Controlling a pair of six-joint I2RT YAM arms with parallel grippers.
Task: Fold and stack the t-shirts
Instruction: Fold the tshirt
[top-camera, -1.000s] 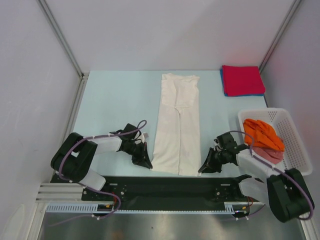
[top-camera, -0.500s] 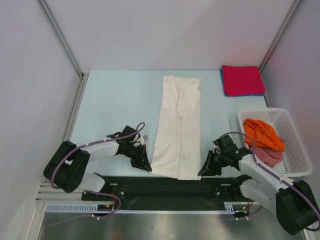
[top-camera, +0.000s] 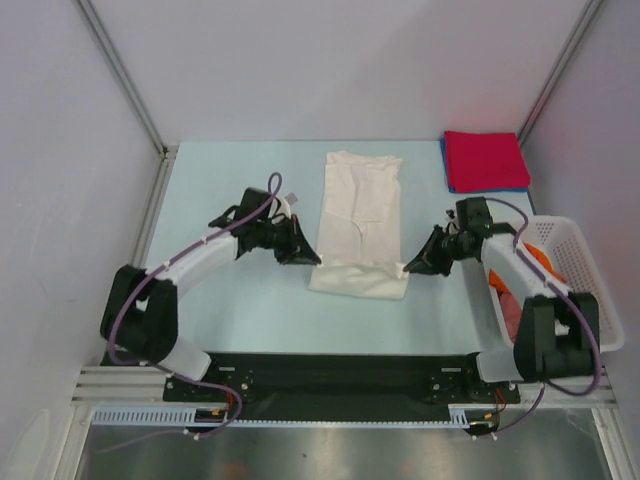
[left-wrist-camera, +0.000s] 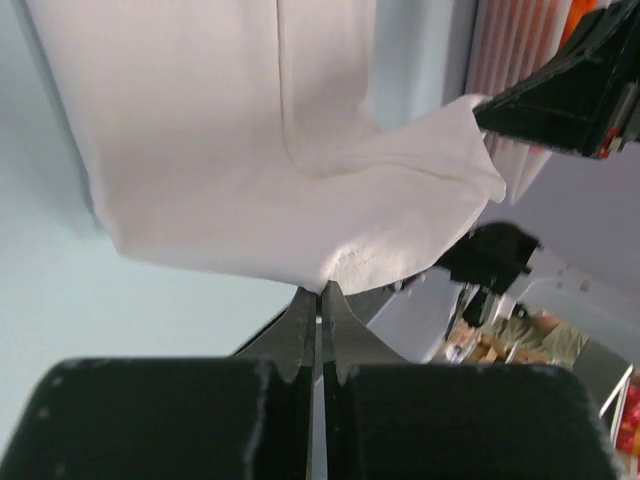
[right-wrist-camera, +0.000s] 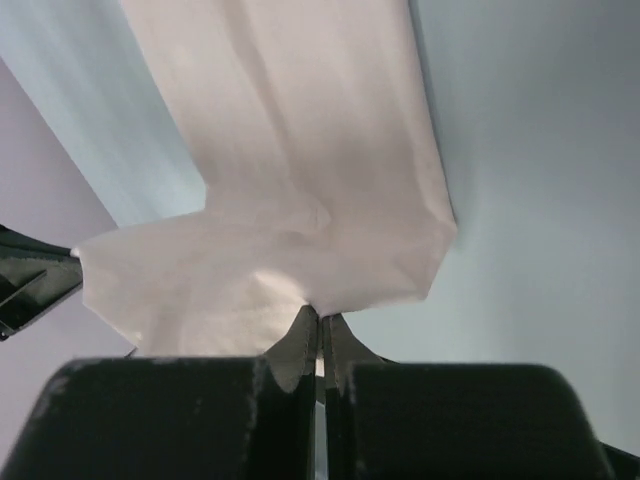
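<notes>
step: fold hem up to collar | left gripper (top-camera: 308, 257) and right gripper (top-camera: 411, 268) each clamp a hem corner of the white t-shirt (top-camera: 362, 205), mid table (top-camera: 220, 200) | tip: travel level together, hem taut, square edges before release

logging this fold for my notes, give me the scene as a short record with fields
work item: white t-shirt, folded to a narrow strip, lying lengthwise
left end effector: shut on its near left corner
right end effector: shut on its near right corner
fold state: near end lifted off the table, shirt bent partway along
stack: red t-shirt on a blue t-shirt, far right
basket: orange t-shirt inside
</notes>
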